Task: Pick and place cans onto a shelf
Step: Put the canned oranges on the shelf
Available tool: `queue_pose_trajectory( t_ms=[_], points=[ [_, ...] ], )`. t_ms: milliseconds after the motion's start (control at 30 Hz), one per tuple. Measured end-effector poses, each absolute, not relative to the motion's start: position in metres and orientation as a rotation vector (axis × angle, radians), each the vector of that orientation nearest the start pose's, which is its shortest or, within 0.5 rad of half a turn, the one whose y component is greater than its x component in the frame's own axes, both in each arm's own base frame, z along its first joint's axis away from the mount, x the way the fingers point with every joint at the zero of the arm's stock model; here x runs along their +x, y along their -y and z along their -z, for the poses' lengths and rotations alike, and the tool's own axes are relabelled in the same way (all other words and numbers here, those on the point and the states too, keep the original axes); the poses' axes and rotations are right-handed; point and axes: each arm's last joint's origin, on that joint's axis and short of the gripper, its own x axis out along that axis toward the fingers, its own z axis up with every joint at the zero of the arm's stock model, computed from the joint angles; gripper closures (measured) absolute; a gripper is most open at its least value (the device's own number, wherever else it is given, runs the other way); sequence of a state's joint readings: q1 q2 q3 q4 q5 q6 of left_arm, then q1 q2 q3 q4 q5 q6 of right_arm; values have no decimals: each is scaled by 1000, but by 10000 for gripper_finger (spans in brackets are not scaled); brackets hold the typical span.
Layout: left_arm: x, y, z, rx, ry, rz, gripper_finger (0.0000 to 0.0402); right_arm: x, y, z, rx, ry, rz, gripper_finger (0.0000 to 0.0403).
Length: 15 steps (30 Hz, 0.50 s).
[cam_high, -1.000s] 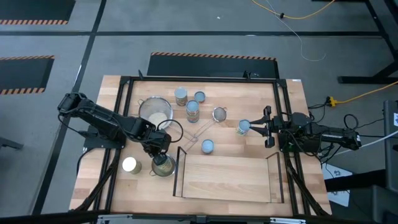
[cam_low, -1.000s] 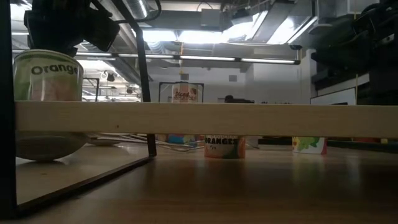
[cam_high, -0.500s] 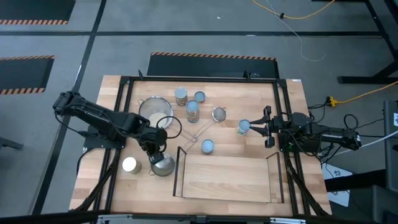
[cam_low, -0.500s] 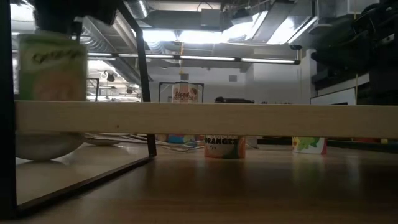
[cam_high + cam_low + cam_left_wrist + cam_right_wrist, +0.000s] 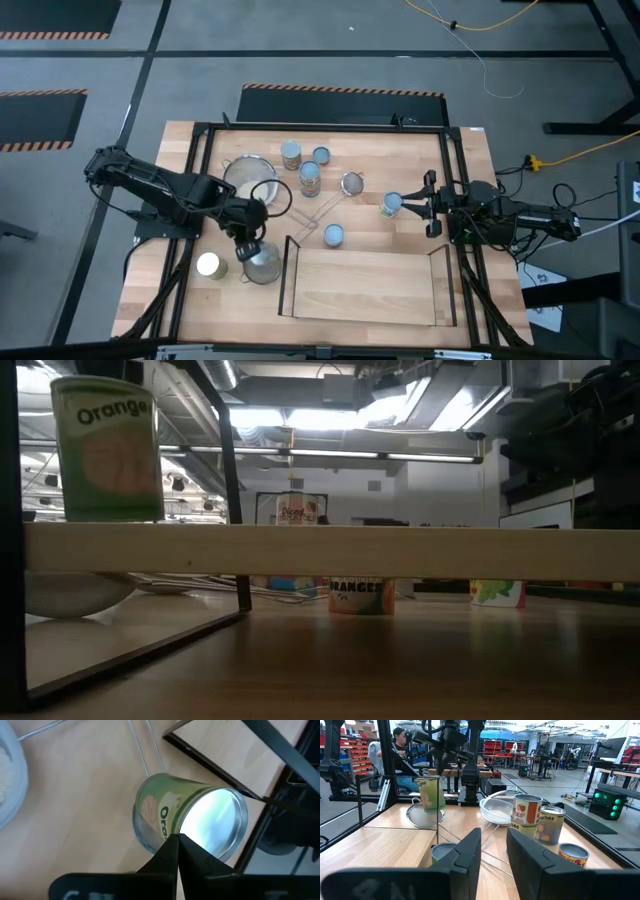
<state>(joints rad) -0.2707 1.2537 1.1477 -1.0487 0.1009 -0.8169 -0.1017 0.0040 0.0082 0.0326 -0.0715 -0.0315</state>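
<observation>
While the right arm waits at the desk's right edge, the left arm works near the shelf's left end.

Left hand (image 5: 250,243): above the desk, just left of the shelf's left rail; in its wrist view the two fingers (image 5: 167,857) meet in a point, and they pinch the can's rim.

Orange can (image 5: 262,265): directly under the left hand, tilted, its shiny top (image 5: 212,822) turned toward the wrist camera; the low view shows it (image 5: 106,448) raised above the level of the shelf board, green label reading "Orange".

Shelf (image 5: 360,285): light-wood board at the desk's near middle, black rails at its short ends, nothing standing on it.

Right hand (image 5: 424,203): fingers spread apart, holding nothing, a can (image 5: 391,205) just in front of it.

Other cans: one pale-topped can (image 5: 209,265) left of the orange can; one (image 5: 334,235) just behind the shelf; three (image 5: 308,177) clustered farther back.

Strainers: a large one (image 5: 250,183) and a small one (image 5: 354,183), on the desk behind the shelf.
</observation>
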Motion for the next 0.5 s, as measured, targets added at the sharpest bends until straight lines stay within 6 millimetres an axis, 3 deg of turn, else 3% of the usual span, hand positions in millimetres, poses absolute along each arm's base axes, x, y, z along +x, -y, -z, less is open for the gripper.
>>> queue_pose_trajectory(
  t_ms=[500],
  points=[
    [223,42,-300,-580,-1173,-217,401,97,8,-170,-2,47,29,300]
  ],
)
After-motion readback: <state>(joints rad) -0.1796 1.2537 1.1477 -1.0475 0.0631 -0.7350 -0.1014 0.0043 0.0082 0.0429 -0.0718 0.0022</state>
